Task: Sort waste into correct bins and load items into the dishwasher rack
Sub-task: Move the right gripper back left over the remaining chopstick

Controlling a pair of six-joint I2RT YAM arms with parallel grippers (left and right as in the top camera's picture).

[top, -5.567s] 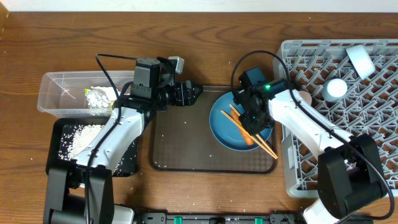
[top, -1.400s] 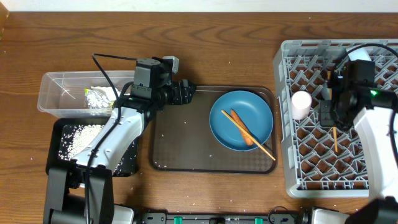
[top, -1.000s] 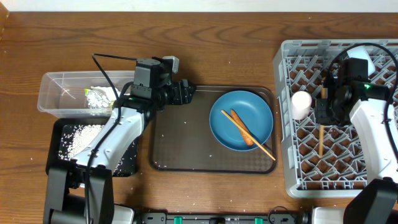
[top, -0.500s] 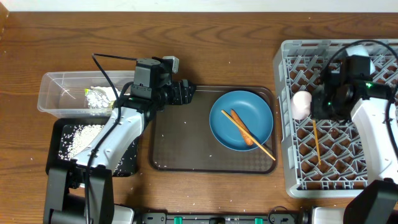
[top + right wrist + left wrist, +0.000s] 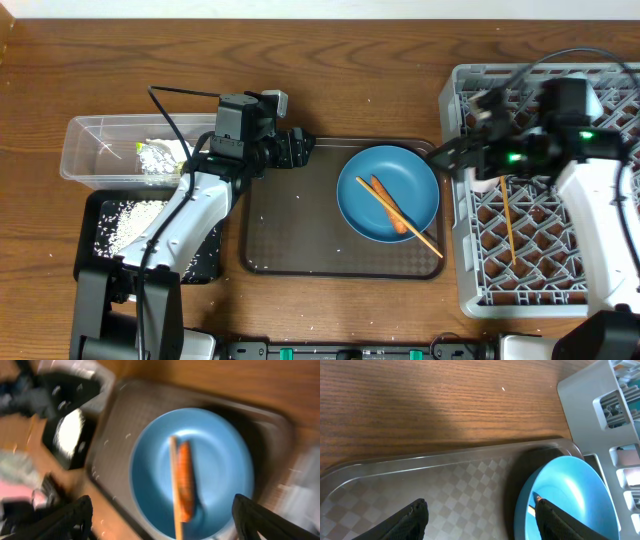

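Two chopsticks, two different spots right now. One chopstick [image 5: 507, 225] lies in the dishwasher rack [image 5: 455, 290], long-ways across the grid. The other chopstick [image 5: 430, 240] is on the blue plate [image 5: 365, 215], crossing what looks like a carrot piece [image 5: 385, 200] and poking out over the plate's lower rim. The plate sits on the right half of the brown tray [image 5: 290, 230].

My read is that the plate can't go in the rack until it's cleared, so the utensil and the food scrap have to come off separately. The stick belongs in the rack and the carrot in one of the bins on the left. Those are the clear bin [image 5: 90, 150] with a crumpled wrapper in it and the black bin [image 5: 125, 225] with white crumbs.

The right gripper [image 5: 163, 512] is spread wide with nothing between its fingers. It hangs above the plate's right edge, by the rack's left wall. The wrist view is motion-blurred, but the chopstick and carrot sit almost centred between the fingers — looks to me like it's lining up on that second stick.

The left gripper [image 5: 480, 517] is parked over the tray's top-left corner. It's also open and holding nothing, with the plate off to its side.
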